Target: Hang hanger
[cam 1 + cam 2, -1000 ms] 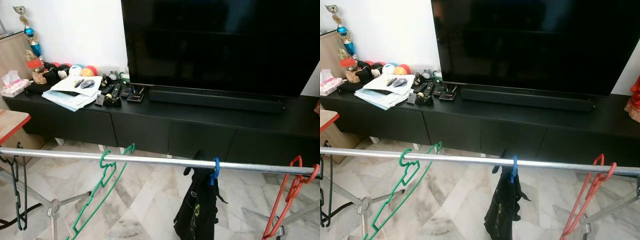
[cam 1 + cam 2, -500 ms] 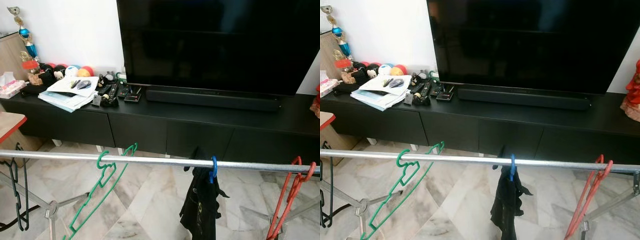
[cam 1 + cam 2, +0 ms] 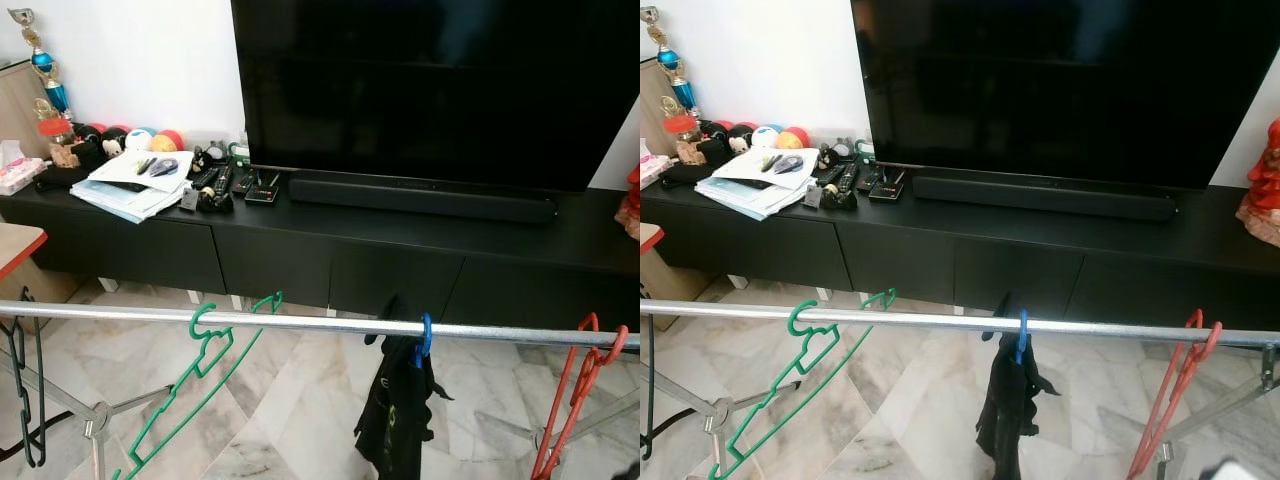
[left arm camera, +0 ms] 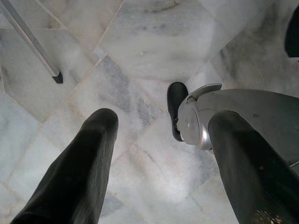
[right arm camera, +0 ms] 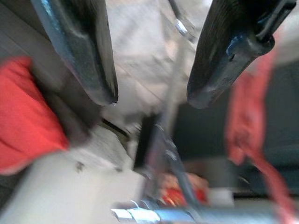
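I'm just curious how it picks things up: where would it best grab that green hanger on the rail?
Probably the neck just under the hook of the green hanger, coming from the robot's own side of the rail. The hanger hangs tilted, its long thin bars sloping down to the left, so the neck near the rail should swing least.

Silver rail. Green hanger left, blue hanger with black garment centre, red hanger right. Black TV, black bench. Grey-veined white marble floor.
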`<state>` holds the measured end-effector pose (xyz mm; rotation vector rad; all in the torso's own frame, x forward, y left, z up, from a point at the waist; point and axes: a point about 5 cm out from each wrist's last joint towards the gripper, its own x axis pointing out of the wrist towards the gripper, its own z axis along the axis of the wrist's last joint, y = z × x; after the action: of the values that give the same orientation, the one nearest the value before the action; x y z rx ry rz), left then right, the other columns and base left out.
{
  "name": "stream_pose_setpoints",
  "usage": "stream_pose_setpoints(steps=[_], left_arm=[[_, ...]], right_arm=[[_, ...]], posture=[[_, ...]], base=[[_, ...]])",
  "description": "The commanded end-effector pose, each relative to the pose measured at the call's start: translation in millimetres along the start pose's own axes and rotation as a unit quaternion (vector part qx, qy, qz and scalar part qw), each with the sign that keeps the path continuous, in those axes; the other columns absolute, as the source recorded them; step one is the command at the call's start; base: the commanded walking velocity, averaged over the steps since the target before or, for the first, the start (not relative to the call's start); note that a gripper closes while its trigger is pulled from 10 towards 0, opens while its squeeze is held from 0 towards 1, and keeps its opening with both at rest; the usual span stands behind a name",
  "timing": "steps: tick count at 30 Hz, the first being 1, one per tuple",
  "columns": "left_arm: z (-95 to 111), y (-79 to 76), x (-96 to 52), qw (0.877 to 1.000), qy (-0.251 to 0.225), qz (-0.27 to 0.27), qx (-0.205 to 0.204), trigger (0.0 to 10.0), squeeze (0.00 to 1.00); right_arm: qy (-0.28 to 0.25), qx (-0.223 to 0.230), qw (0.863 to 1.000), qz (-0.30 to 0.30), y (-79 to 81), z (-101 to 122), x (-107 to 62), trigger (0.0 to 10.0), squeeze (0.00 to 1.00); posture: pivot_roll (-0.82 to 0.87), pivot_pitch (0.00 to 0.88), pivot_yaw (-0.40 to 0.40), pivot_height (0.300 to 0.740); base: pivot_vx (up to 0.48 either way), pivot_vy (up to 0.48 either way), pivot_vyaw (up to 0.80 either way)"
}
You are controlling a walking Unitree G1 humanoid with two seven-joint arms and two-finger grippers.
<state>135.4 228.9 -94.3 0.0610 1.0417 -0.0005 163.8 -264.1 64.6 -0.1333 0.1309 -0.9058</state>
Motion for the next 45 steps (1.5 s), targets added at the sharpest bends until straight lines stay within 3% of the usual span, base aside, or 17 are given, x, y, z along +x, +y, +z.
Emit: stream_pose_setpoints(steps=[1,3,5,7,8,9,11,12,14,15,16,17,18,31,42,44,45], left_arm=[[-5,0.5,-1.0,1.000,0.011,0.000,0.013,10.0,0.00],[-5,1.0,-1.0,1.000,0.011,0.000,0.012,10.0,0.00],[-3,1.4,-0.7,1.000,0.009,0.000,0.011,10.0,0.00],[1,0.6,0.3,1.000,0.005,0.000,0.011,10.0,0.00],[3,-0.5,1.0,1.000,0.004,-0.001,0.013,10.0,0.00],[6,-3.1,2.2,1.000,0.003,-0.002,0.017,10.0,0.00],[6,-3.6,2.5,1.000,0.003,-0.003,0.018,10.0,0.00],[8,-5.1,3.1,1.000,0.001,-0.002,0.015,10.0,0.00],[9,-6.9,3.7,1.000,0.000,-0.003,0.014,10.0,0.00],[10,-9.5,4.4,1.000,-0.001,-0.004,0.014,10.0,0.00],[11,-11.0,4.8,1.000,-0.001,-0.005,0.014,10.0,0.00],[11,-11.0,4.8,1.000,-0.001,-0.005,0.014,10.0,0.00],[11,-12.4,5.2,1.000,-0.001,-0.005,0.014,10.0,0.00],[22,-21.4,8.7,1.000,-0.003,-0.008,0.020,10.0,0.00],[12,0.6,3.0,1.000,0.003,0.002,0.020,10.0,0.00],[5,6.1,0.5,1.000,0.008,0.005,0.021,10.0,0.00],[3,7.4,-0.2,1.000,0.009,0.005,0.021,10.0,0.00]], right_arm=[[-0.012,0.017,0.998,0.065,17.6,10,3.1,10.0,0.00],[-0.016,0.014,0.994,0.110,30.4,15,3.9,10.0,0.00],[0.030,0.012,0.990,0.138,43.3,9,5.2,10.0,0.00],[0.071,-0.025,0.987,0.139,44.8,-1,4.2,10.0,0.00],[0.088,-0.028,0.986,0.136,45.1,-6,3.4,7.9,0.00],[0.107,-0.008,0.985,0.131,45.8,-10,2.0,1.1,0.00],[0.109,-0.001,0.985,0.131,45.9,-10,1.7,1.1,0.00],[0.108,-0.020,0.984,0.142,47.7,-11,1.6,0.0,0.00],[0.106,-0.016,0.983,0.148,49.0,-10,2.2,0.0,0.00],[0.101,-0.004,0.985,0.142,48.9,-7,3.8,5.3,0.00],[0.102,0.002,0.986,0.135,48.5,-5,4.6,7.1,0.00],[0.102,0.002,0.986,0.135,48.5,-5,4.6,7.1,0.00],[0.107,0.006,0.985,0.132,48.5,-5,5.0,10.0,0.00],[0.186,0.031,0.971,0.149,59.2,-22,4.4,10.0,0.00],[0.222,0.060,0.961,0.154,64.2,-30,5.8,10.0,0.00],[0.222,0.063,0.961,0.153,63.7,-30,5.2,9.0,0.00],[0.222,0.064,0.961,0.153,63.5,-30,5.1,6.2,0.00]], posture=[[0.00,0.000,0.004,0.740],[0.00,0.000,0.003,0.740],[0.01,0.000,0.000,0.740],[0.01,0.000,0.000,0.740],[0.01,0.000,-0.001,0.740],[0.01,0.000,-0.001,0.740],[0.01,0.000,-0.001,0.740],[0.01,0.000,-0.001,0.740],[0.01,0.000,-0.001,0.740],[0.01,0.000,-0.001,0.740],[0.02,0.000,0.000,0.740],[0.02,0.000,0.000,0.740],[0.02,0.000,0.000,0.740],[0.02,0.000,0.004,0.740],[0.03,0.000,0.004,0.740],[0.03,0.000,0.006,0.740],[0.03,0.000,0.006,0.740]], base=[[0.000,0.000,0.00],[0.000,0.000,0.00],[0.000,0.000,0.00],[0.000,0.000,0.00],[0.000,0.000,0.00],[0.000,0.000,0.00],[0.000,0.000,0.00],[0.000,0.000,0.00],[0.000,0.000,0.00],[0.000,0.000,0.00],[0.000,0.000,0.00],[0.000,0.000,0.00],[0.000,0.000,0.00],[0.000,0.000,0.00],[0.000,0.000,0.00],[0.000,0.000,0.00],[0.000,0.000,0.00]])
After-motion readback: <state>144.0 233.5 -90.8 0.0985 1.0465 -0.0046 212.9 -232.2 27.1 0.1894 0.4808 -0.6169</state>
